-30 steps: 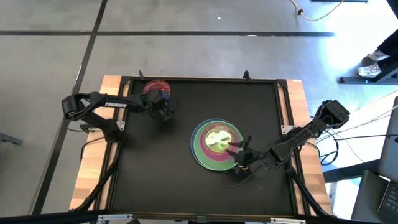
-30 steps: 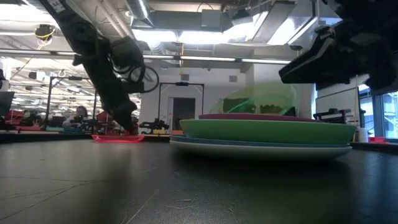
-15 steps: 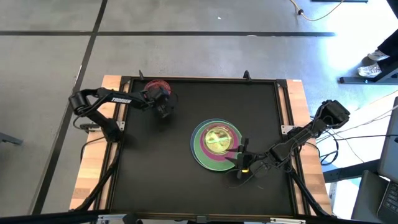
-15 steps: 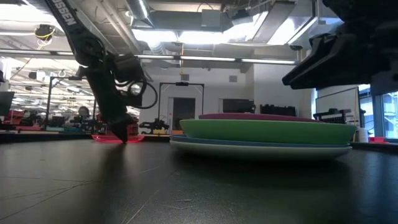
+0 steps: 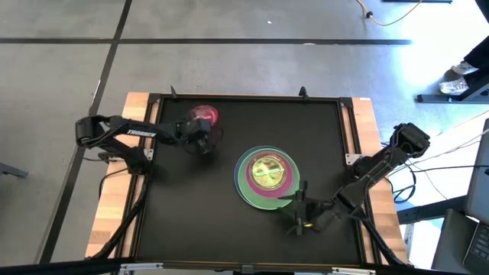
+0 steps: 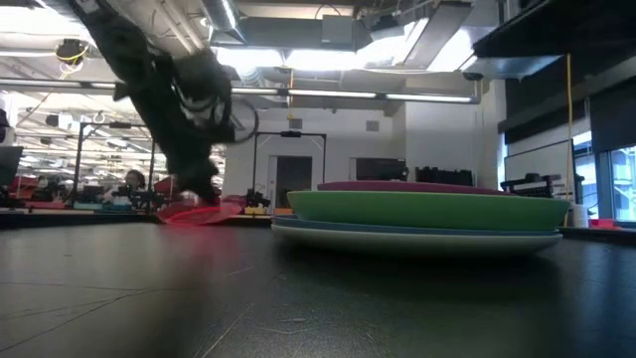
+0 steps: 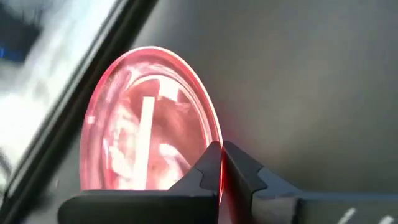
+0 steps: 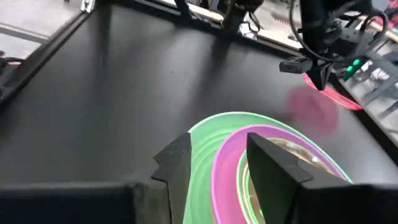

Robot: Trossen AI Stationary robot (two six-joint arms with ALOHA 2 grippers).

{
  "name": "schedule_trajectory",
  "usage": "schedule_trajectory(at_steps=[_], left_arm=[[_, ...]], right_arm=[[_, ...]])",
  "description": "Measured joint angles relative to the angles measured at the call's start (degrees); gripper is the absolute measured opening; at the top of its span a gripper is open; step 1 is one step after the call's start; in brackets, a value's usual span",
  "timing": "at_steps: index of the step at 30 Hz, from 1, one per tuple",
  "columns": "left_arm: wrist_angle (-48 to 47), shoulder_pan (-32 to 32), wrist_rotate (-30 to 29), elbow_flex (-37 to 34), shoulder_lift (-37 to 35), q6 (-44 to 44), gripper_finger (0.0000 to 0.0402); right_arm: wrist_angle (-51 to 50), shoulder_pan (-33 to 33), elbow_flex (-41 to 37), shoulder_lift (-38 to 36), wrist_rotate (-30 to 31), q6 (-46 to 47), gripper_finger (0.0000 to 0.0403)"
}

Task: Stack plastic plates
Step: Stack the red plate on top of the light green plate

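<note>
Pink plate point(image 7: 146, 134) in left pincer point(image 7: 221, 163)

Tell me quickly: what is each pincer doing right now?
Left pincer: shut on the pink plate's rim.
Right pincer: open, empty, beside the plate stack.

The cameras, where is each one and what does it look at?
High view: above the table, looking straight down; shows both arms and the stack.
Low view: at table height, looking across; shows the stack and the left arm.
Left wrist view: on the left arm, facing the pink plate pinched in the left gripper.
Right wrist view: on the right arm, past the open right gripper toward the stack.
All but the left wrist view show the stack.
</note>
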Motion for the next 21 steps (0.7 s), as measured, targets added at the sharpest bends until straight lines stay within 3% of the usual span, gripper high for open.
schedule_trajectory(at_steps=[5, 10, 17, 21], left_arm=[[4.33, -10.90, 0.24, 0.00, -5.01, 0.03, 0.0004], [13.01, -21.15, 0.16, 0.02, -6.14, 1.38, 0.0002], [32.74, -29.51, 4.79, 0.09, -0.47, 4.96, 0.0005], [43.91, -32.15, 4.91, 0.24, 4.34, 8.99, 0.0005]], right_arm=[[-0.28, 2.63, 0.52, 0.00, 3.77, 0.01, 0.0150], [0.75, 2.52, 0.52, 0.00, 1.62, 0.48, 0.0150], [2.98, 2.43, 0.54, 0.00, 1.60, -0.05, 0.0150], [9.16, 2.45, 0.52, 0.00, 0.09, -4.91, 0.0150]])
